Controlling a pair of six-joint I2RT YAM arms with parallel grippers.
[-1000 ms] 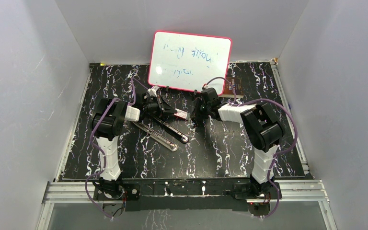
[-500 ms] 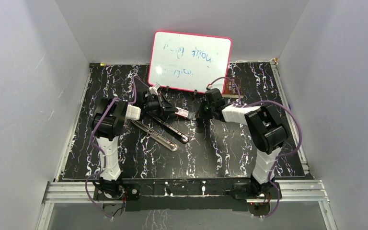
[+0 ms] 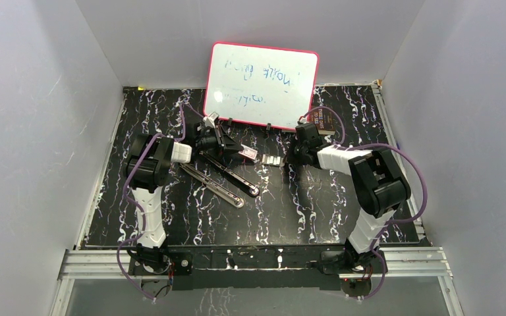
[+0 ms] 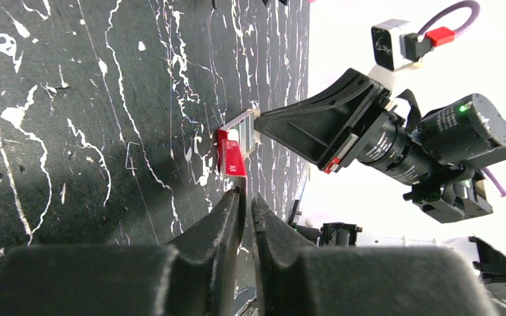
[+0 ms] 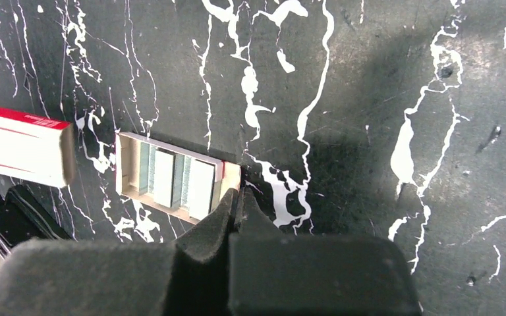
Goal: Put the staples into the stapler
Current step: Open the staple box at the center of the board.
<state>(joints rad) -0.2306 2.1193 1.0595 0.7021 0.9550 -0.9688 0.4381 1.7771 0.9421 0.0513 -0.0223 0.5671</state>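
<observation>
**Jaws clenched on the staple tray, stapler lying open**

The right jaws are pinched shut on the end flap of a cardboard tray (image 5: 126,168). The staples (image 5: 201,187) are packed in it as silvery strips set side by side. The tray is laid flat on the table (image 3: 303,210), its long axis running left to right in the overhead view. A white box with red label (image 5: 20,148) is just beside its far end, not touching. The left jaws are held almost together with their tips gripping the end of that box. The stapler (image 3: 237,179) is spread open beside the left arm, both halves laid diagonally, free ends pointing toward the near right.
</observation>
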